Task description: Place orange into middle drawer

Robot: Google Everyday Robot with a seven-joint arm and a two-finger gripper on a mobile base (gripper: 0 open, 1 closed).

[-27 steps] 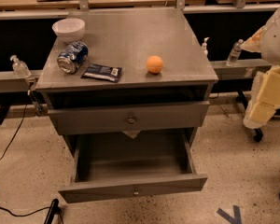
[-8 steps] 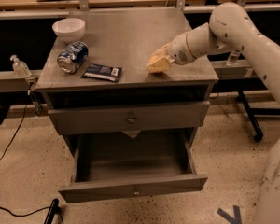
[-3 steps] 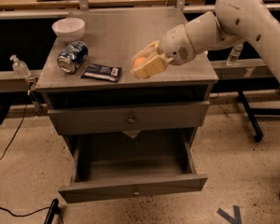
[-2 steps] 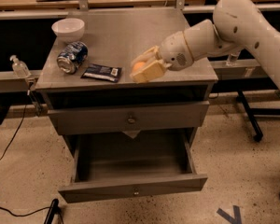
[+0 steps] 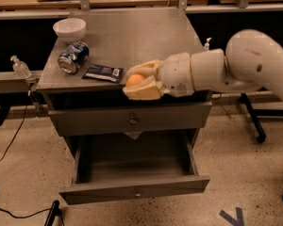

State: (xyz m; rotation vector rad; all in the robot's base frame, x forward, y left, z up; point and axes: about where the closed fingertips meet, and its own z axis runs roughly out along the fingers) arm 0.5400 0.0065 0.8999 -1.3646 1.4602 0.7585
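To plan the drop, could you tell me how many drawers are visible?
2: the upper drawer, shut, under the cabinet top; the middle drawer, pulled open below it. The claw grips the orange at the top's front edge.

The gripper (image 5: 132, 84), at 4 o'clock from the soda can (image 5: 73, 57), clasps the orange (image 5: 135, 79), so only a patch of peel shows between its cream fingers. The arm (image 5: 254, 65) runs out of view at 3 o'clock. The rear floor of the middle drawer (image 5: 134, 190) is hidden beneath the upper drawer front (image 5: 129, 119). Print on the soda can and the dark packet (image 5: 103, 72) is too small to read. A blue floor mark (image 5: 232, 216) is cut off at 5 o'clock.
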